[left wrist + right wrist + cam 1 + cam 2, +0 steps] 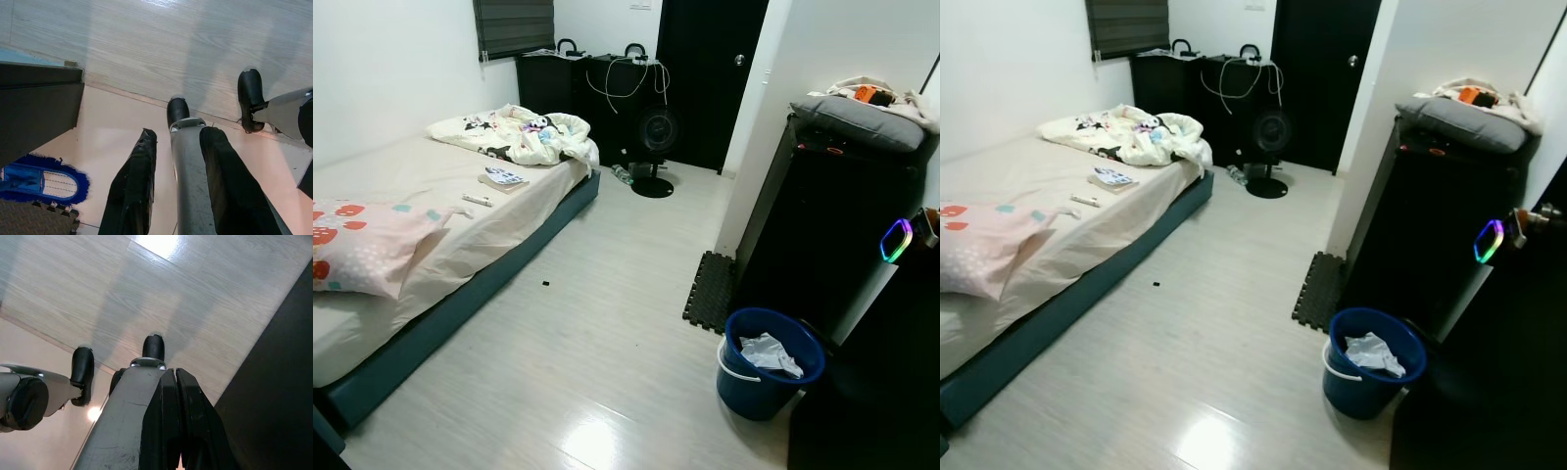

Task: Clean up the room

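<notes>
- My left end effector [178,191] hangs at my side, pointing down at the pale wood-look floor [597,343]; its two black fingers [134,191] stand apart, released, gripping nothing.
- My right end effector [175,421] also hangs idle over the floor, its fingers pressed together, clenched on nothing.
- Ahead at about 10 o'clock lies a low bed with a cream sheet on a dark teal base [440,323].
- On the bed, nearest me, rests a pink pillow with a strawberry print [362,245].
- Farther along the sheet lie a small white tube-like item [477,201] and, just beyond it, a flat book or box with a printed cover [502,178].
- A crumpled white cartoon-print blanket [519,132] is heaped at the bed's far end.
- At 2 o'clock, near my feet, stands a round blue plastic bucket [769,377] with crumpled white paper [771,352] inside.
- A small dark speck [546,284] lies on the floor beside the bed.
- At 12 o'clock, by the black door [710,78], stands a black pedestal fan [656,132], with a clear bottle [621,174] lying on the floor next to it.
</notes>
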